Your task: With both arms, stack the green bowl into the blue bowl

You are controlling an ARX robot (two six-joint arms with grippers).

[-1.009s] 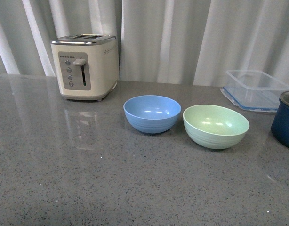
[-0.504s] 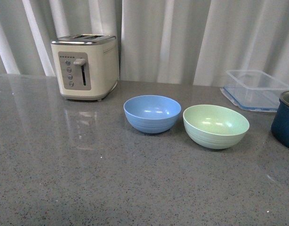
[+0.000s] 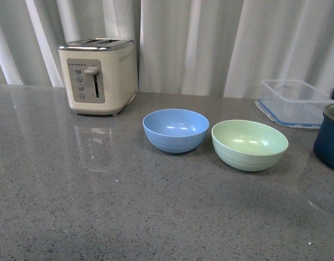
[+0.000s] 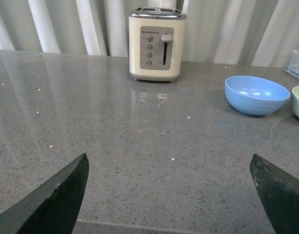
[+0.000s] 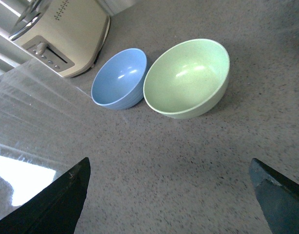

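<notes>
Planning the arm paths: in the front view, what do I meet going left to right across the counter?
Toaster → blue bowl → green bowl → clear plastic box → dark blue pot.

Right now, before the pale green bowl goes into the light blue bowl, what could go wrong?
1. The pale mint-green round bowl sits close to the light sky-blue round bowl; gripping its rim on that side might shove the blue one.
2. The dark navy pot stands beside the green bowl, so the right gripper could bump it.
3. The grey counter looks glossy, so an unsteadied bowl may slide.
</notes>
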